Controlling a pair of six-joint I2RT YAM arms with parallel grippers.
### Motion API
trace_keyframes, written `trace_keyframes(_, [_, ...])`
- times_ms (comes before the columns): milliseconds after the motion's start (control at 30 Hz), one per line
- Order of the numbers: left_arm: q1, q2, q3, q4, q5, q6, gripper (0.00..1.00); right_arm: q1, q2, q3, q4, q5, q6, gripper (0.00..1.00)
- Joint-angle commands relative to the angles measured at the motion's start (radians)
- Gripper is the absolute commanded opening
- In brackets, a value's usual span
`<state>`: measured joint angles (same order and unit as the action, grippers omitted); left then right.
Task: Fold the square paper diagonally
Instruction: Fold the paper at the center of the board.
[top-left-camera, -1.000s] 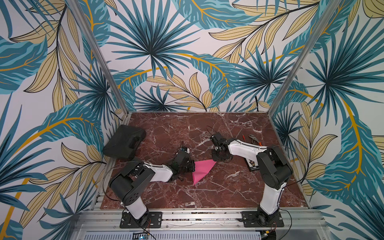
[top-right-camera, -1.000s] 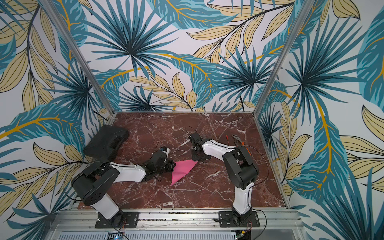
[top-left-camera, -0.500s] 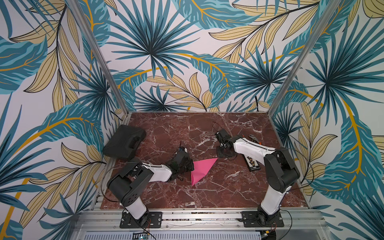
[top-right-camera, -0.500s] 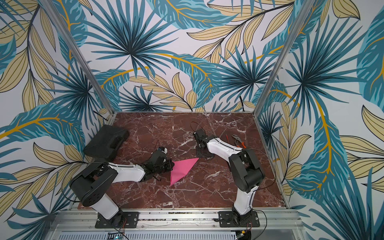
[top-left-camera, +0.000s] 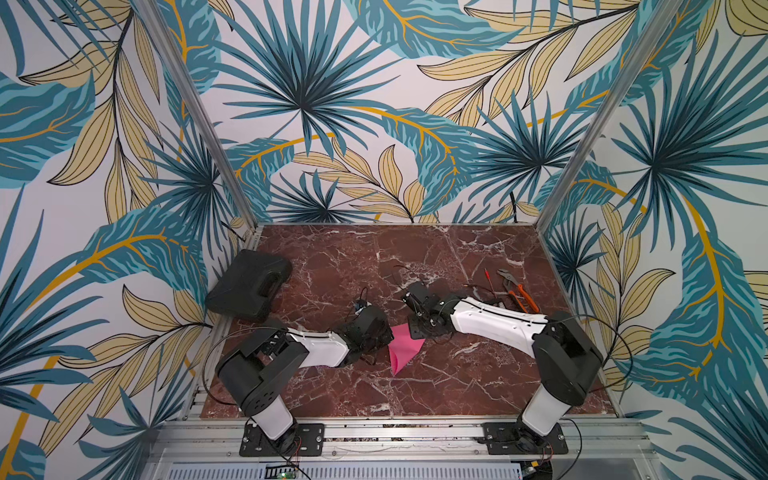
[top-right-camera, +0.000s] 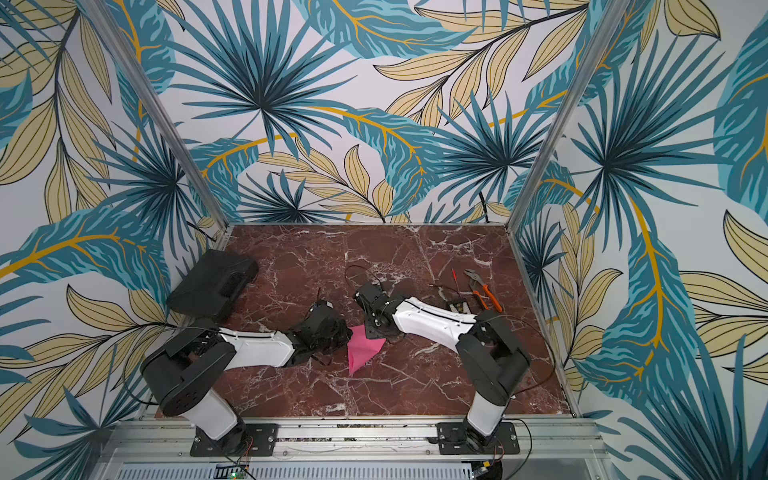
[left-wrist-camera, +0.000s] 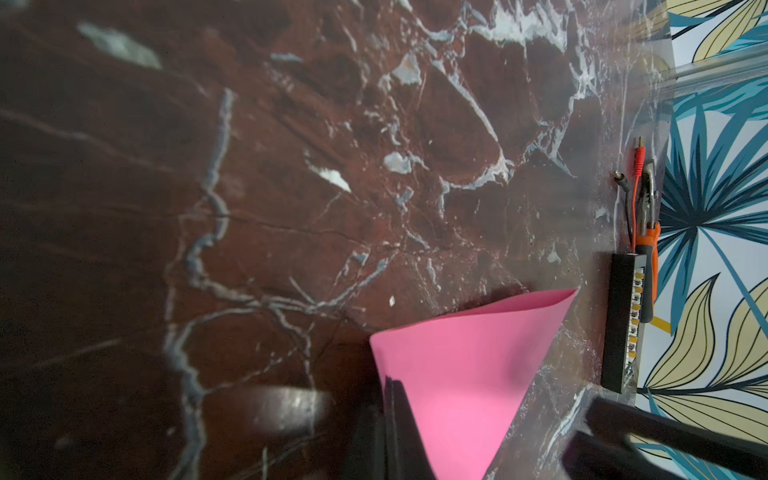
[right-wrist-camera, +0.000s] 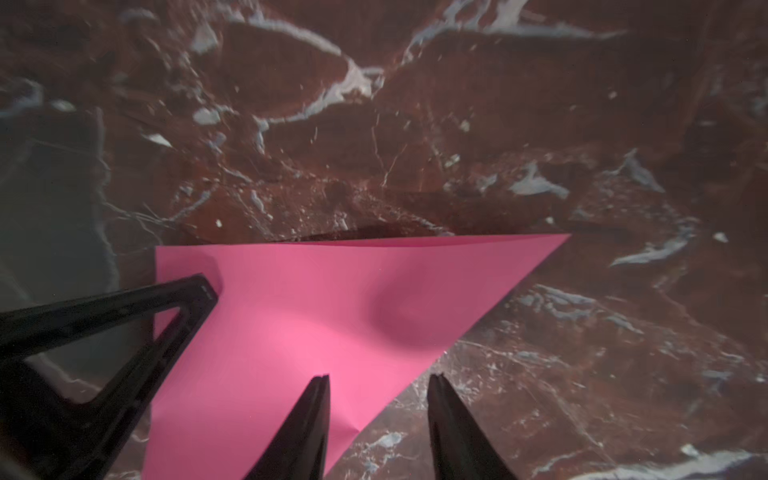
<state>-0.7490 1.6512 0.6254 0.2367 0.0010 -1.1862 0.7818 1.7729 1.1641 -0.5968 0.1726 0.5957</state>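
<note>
The square paper (top-left-camera: 405, 347) (top-right-camera: 362, 347) is bright pink and lies folded into a triangle on the marble table, between the two arms. My left gripper (top-left-camera: 388, 336) (left-wrist-camera: 395, 399) is shut, its tips resting on the paper's left corner (right-wrist-camera: 183, 266). My right gripper (top-left-camera: 417, 328) (right-wrist-camera: 378, 386) is open and hovers low over the paper's right edge. One finger (right-wrist-camera: 316, 415) is over the pink sheet (right-wrist-camera: 332, 299), the other (right-wrist-camera: 444, 415) over bare marble. Nothing is gripped between them. In the left wrist view the top layer of the paper (left-wrist-camera: 465, 365) bulges up a little.
A black case (top-left-camera: 249, 286) lies at the back left edge. Orange-handled pliers (top-left-camera: 517, 291), a red probe (top-left-camera: 488, 278) and a black strip (top-right-camera: 459, 306) lie at the right, behind the right arm. Patterned walls close in the table on three sides.
My right gripper has opened and come forward and left, down over the paper's right edge. The left gripper has stayed shut at the left corner, and the paper has hardly moved.
</note>
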Motion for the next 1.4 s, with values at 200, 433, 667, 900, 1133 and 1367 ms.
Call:
trace_keyframes(200, [-0.007,0.017,0.026,-0.026,-0.023,-0.032,0.0,0.016,0.106,0.035,-0.041,0.016,0.023,0.44])
trace_keyframes(433, [0.013,0.014,0.074,-0.08,0.08,0.071,0.25,0.016,0.122,0.004,-0.043,-0.004,0.012,0.44])
trace_keyframes(667, [0.104,0.033,0.066,-0.067,0.328,0.122,0.34,0.016,0.108,-0.031,-0.022,-0.009,0.005,0.44])
trace_keyframes(900, [0.197,0.12,0.115,-0.094,0.562,0.224,0.35,0.016,0.102,-0.041,-0.001,-0.018,-0.01,0.44])
trace_keyframes(1133, [0.255,0.237,0.26,-0.294,0.712,0.433,0.35,0.016,0.101,-0.044,0.01,-0.019,-0.02,0.44])
trace_keyframes(1367, [0.272,0.37,0.453,-0.553,0.744,0.629,0.35,0.016,0.101,-0.052,0.02,-0.022,-0.02,0.44])
